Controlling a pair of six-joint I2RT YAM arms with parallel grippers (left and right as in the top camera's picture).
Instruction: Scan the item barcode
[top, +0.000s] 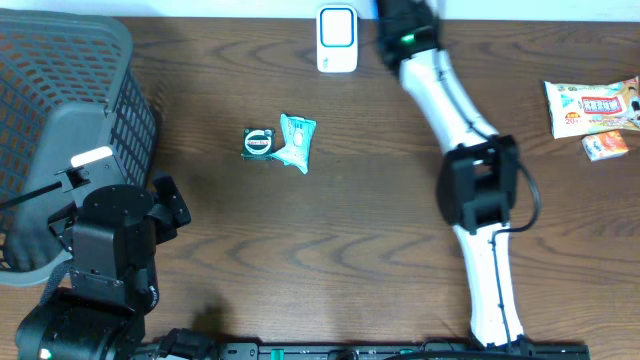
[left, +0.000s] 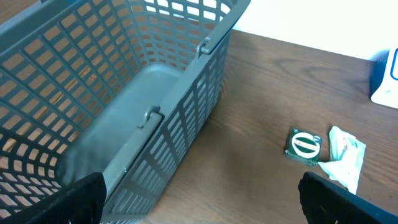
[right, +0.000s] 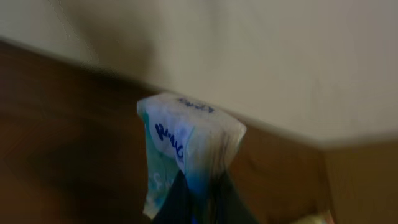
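The small soft plastic pack, white with blue lettering and a teal underside (right: 186, 149), is pinched at its lower end in my right gripper (right: 200, 202), whose jaws are clenched on it. Its long axis runs straight out from my fingertips, so it stands up in front of my wrist camera against a pale wall. From above I cannot see the pack itself, as my wrist hides it. The white upright scanner with the blue face (top: 337, 38) sits at the far edge of the table, and my right gripper hangs just beside it, on its right. The scanner therefore lies to the left of the pack, close but not touching as far as I can tell. I can see no barcode on the face shown to me, but I judge the pack must be carried right, away from the scanner, and let go by the snack bag. My right arm is plainly the nearer one. My left gripper (top: 170, 202) is well away from the scanner, its jaws released and empty, next to the grey lattice plastic basket (top: 60, 100). Between the scanner and that hand lie a round green item in a dark square wrapper (top: 259, 142) and a crumpled teal packet (top: 297, 140), touching each other. Far to the scanner's right are a white printed snack bag (top: 590, 105) and a small orange-and-white packet (top: 607, 146). The dark wood-grain table (top: 350, 250) leaves free room around the scanner.
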